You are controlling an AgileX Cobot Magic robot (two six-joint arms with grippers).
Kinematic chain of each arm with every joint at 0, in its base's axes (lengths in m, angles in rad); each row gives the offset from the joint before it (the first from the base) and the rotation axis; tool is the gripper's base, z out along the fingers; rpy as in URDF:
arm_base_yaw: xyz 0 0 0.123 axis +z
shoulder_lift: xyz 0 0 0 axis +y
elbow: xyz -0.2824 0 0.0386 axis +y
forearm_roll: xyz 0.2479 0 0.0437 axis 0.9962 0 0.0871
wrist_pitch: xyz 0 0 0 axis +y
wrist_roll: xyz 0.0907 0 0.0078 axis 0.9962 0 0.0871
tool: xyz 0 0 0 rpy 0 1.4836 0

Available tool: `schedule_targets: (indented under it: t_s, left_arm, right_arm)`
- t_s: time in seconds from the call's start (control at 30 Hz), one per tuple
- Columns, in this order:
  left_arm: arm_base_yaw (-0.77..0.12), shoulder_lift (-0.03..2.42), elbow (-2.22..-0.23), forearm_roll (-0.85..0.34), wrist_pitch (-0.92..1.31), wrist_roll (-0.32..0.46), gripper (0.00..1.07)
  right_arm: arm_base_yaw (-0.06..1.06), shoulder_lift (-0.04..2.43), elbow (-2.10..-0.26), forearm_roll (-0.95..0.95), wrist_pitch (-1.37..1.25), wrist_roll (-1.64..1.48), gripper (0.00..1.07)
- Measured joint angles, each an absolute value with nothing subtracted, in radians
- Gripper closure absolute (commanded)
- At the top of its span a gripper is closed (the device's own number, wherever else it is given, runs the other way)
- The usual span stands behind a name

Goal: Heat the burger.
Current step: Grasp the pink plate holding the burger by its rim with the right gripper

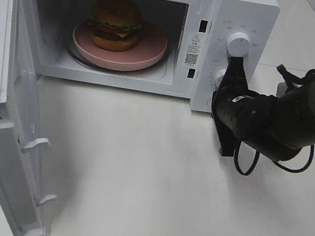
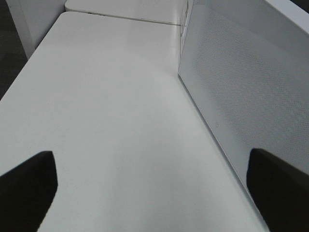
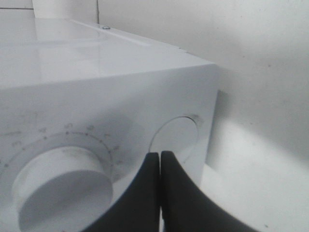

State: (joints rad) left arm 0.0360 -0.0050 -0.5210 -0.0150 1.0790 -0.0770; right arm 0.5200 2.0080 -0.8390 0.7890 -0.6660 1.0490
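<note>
From the high camera, the white boxy microwave oven (image 1: 239,16) stands on the white tabletop (image 1: 152,184) with its door (image 1: 12,147) swung wide open. The burger (image 1: 115,22), with its glossy brown bun, sits on a round pink plate (image 1: 151,47) inside the microwave. The right hand (image 1: 235,67) is at the microwave's control panel, just below the upper white round knob (image 1: 238,43).

In the left wrist view, the left hand (image 2: 152,193) has its fingers spread wide and holds nothing. It is just beside the outer face of the microwave door (image 2: 241,87).

In the right wrist view, the right hand (image 3: 160,162) is pressed fully closed and empty, close to a dial (image 3: 63,188).

I judge that loading is finished. The next move is to open the right hand and draw it back from the control panel.
</note>
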Motion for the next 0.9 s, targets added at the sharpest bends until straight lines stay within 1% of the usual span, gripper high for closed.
schedule_targets:
  t_s: [0.2, 0.27, 0.3, 0.37, 0.4, 0.47, 0.53, 0.57, 0.6, 0.67, 0.7, 0.73, 0.8, 0.83, 0.9]
  left_arm:
    - [0.036, -0.005, -0.521, -0.015, 1.079, -0.077, 0.06]
    - [0.036, -0.005, -0.521, -0.015, 1.079, -0.077, 0.06]
    - [0.036, -0.005, -0.521, -0.015, 1.079, -0.077, 0.06]
    - [0.036, -0.005, -0.521, -0.015, 1.079, -0.077, 0.06]
    - [0.036, -0.005, -0.521, -0.015, 1.079, -0.077, 0.06]
    - [0.036, -0.005, -0.521, -0.015, 1.079, -0.077, 0.06]
    - [0.036, -0.005, -0.521, -0.015, 1.079, -0.077, 0.06]
    - [0.036, -0.005, -0.521, -0.015, 1.079, -0.077, 0.06]
    - [0.036, -0.005, -0.521, -0.015, 1.079, -0.077, 0.06]
    - [0.036, -0.005, -0.521, -0.015, 1.079, -0.077, 0.06]
    - [0.036, -0.005, -0.521, -0.015, 1.079, -0.077, 0.06]
    - [0.036, -0.005, -0.521, -0.015, 1.079, -0.077, 0.06]
    - [0.036, -0.005, -0.521, -0.015, 1.079, -0.077, 0.06]
    - [0.036, -0.005, -0.521, -0.015, 1.079, -0.077, 0.06]
    - [0.036, -0.005, -0.521, -0.015, 1.079, -0.077, 0.06]
  right_arm:
    - [0.520, 1.964, -0.769, 0.788, -0.616, 0.955, 1.07]
    - [0.520, 1.890, -0.712, 0.788, -0.580, 0.787, 1.07]
    - [0.520, 1.890, -0.712, 0.788, -0.580, 0.787, 1.07]
    - [0.520, 1.830, -0.682, 0.788, -0.536, 0.654, 1.07]
    - [0.520, 1.830, -0.682, 0.788, -0.536, 0.654, 1.07]
    - [0.520, 1.776, -0.667, 0.780, -0.459, 0.530, 1.07]
    - [0.520, 1.759, -0.666, 0.771, -0.435, 0.498, 1.07]
    - [0.520, 1.727, -0.666, 0.731, -0.375, 0.433, 1.07]
    - [0.520, 1.727, -0.666, 0.731, -0.375, 0.433, 1.07]
    - [0.520, 1.684, -0.666, 0.651, -0.289, 0.363, 1.06]
    - [0.520, 1.684, -0.666, 0.651, -0.289, 0.363, 1.06]
    - [0.520, 1.659, -0.665, 0.598, -0.227, 0.336, 1.06]
    - [0.520, 1.646, -0.665, 0.574, -0.203, 0.330, 1.06]
    - [0.520, 1.620, -0.665, 0.509, -0.146, 0.315, 1.05]
    - [0.520, 1.610, -0.665, 0.482, -0.124, 0.310, 1.05]
